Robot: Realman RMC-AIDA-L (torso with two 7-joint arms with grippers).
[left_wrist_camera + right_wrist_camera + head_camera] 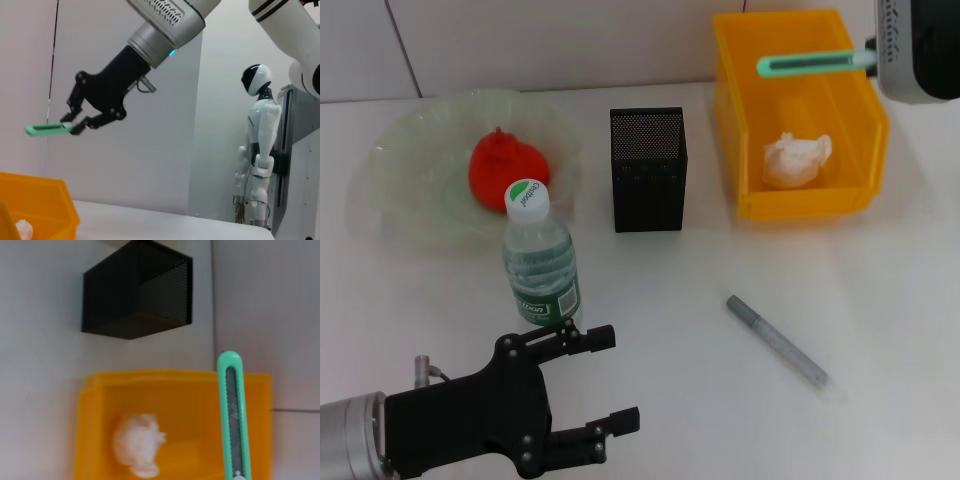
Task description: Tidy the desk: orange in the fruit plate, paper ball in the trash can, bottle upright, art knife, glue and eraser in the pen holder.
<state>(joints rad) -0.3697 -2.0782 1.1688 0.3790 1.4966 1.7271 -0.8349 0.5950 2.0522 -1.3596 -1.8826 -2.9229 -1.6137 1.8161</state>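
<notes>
With the orange [505, 168] plated, paper ball [796, 160] binned and bottle [539, 257] upright, the right claw [75, 122] grips the art knife [808, 63] at one o'clock, pen holder [648, 168] unfilled, left claw [605, 380] open.

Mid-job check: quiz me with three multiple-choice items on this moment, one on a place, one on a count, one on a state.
1. Where is the crumpled white paper ball?
A. In the yellow-orange plastic trash can
B. In the pale-green glass fruit plate
C. On the desk

2. How many things lie in the fruit plate?
A. None
B. One
C. Two

3. How is the clear plastic bottle with the green label?
A. Lying down
B. Upright
C. Gripped

Answers: 1 A, it rests on the can's floor. 2 B, only the red-orange orange. 3 B, cap up, beyond the open left gripper; the right gripper holds a green art knife.
</notes>
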